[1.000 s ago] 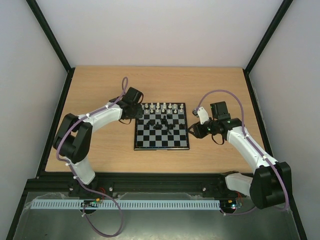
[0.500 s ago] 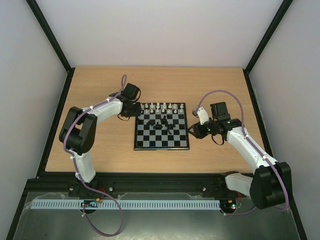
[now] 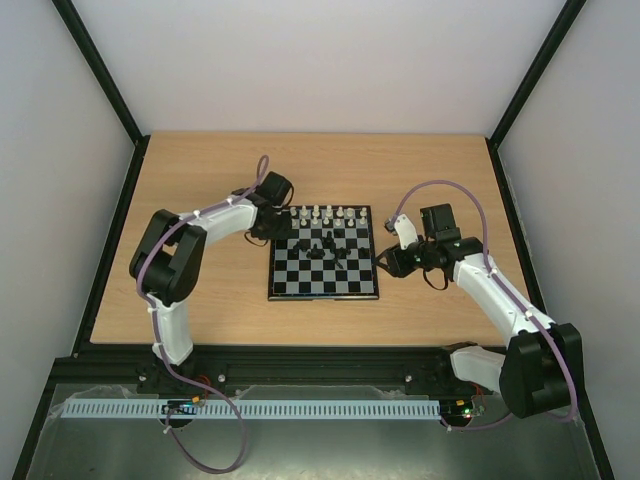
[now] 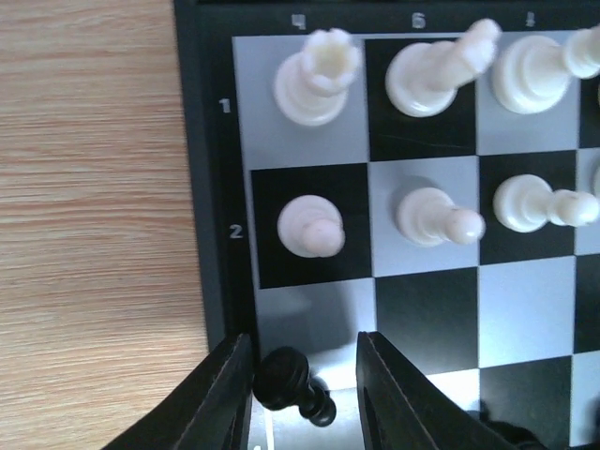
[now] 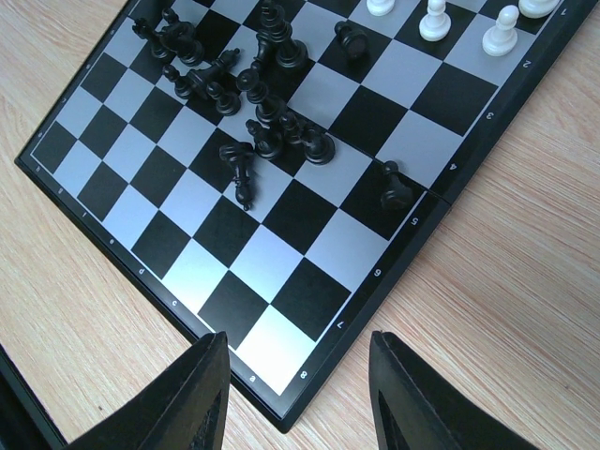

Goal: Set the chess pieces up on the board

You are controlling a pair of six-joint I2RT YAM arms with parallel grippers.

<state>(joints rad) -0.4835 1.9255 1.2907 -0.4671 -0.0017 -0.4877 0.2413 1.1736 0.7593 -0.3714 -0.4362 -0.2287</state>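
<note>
Black pawn [image 4: 289, 382], head slanting down-right, loose between jaws of left gripper [image 4: 305, 356], right gripper [image 5: 297, 347] spread, empty

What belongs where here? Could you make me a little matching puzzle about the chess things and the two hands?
Things:
1. white pieces
2. black heap
3. left hand
4. right hand

Places:
A. at the board's right edge, empty
B. jumbled mid-board
C. straddling one black piece by the left edge
D. lined up along the far edge

Pairs: 1-D, 2-B, 3-C, 4-A
</note>
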